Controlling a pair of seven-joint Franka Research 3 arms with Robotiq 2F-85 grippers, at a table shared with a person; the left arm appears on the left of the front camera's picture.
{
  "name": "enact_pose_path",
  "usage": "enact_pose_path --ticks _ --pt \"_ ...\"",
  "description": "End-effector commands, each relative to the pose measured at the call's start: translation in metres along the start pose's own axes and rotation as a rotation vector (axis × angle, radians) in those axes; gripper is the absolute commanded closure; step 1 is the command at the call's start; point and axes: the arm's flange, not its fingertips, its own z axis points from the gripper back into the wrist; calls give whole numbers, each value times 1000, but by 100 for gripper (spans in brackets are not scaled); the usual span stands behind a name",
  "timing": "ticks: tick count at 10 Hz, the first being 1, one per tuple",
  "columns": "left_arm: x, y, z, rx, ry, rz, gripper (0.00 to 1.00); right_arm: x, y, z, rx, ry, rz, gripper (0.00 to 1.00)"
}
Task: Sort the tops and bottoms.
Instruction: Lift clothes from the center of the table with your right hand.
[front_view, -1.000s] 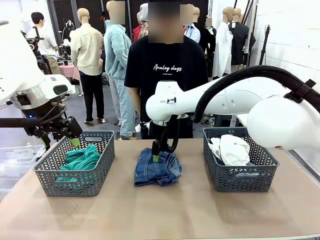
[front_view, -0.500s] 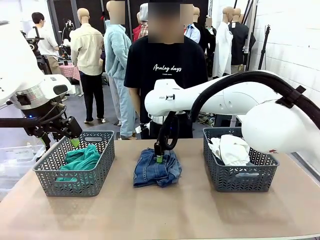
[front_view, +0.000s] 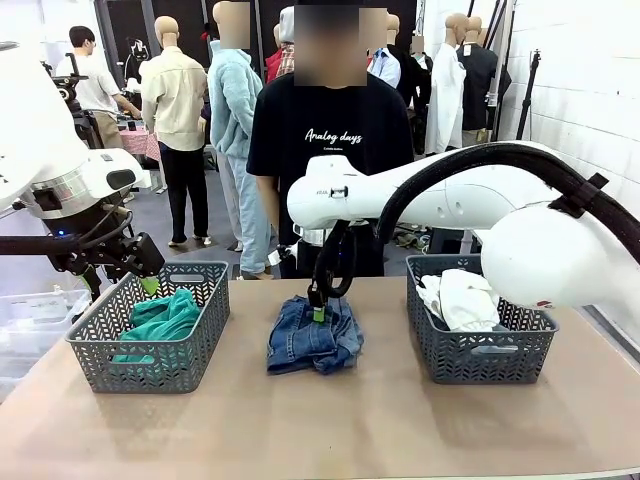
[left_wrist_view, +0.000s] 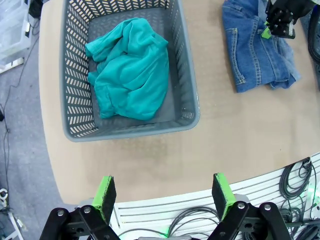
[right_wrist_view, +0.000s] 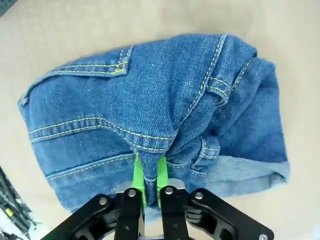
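Dark-blue denim bottoms (front_view: 314, 337) lie mid-desk (front_view: 330, 420). Your right end effector (front_view: 319, 312) has just pinched a fold, so lifting can start. Your left end effector (left_wrist_view: 164, 194) hangs open above the green top's basket (left_wrist_view: 186, 95).

You have even, bright indoor light from overhead in all three views, with no harsh glare. Shadows are soft: faint dark patches lie on the table (front_view: 380, 420) just under the baskets and the folded denim (front_view: 312, 338). The front view is sharp up close and softer in the background. The left wrist view bows strongly at its edges, curving the table's border. The right wrist view is crisp on the denim stitching.
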Motion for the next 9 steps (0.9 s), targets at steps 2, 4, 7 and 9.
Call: enact_pose_path --ticks 2,4,7,9 --pt "-2 2 0 -1 -2 -15 0 -20 29 82 -40 -18 37 100" --pt "-2 2 0 -1 -2 -15 0 -31 54 156 -76 -57 64 100" --pt "-2 2 0 -1 -2 -15 0 -27 104 251 -162 -156 151 100" --pt "-2 2 0 -1 -2 -15 0 -24 138 290 -224 -196 174 100"
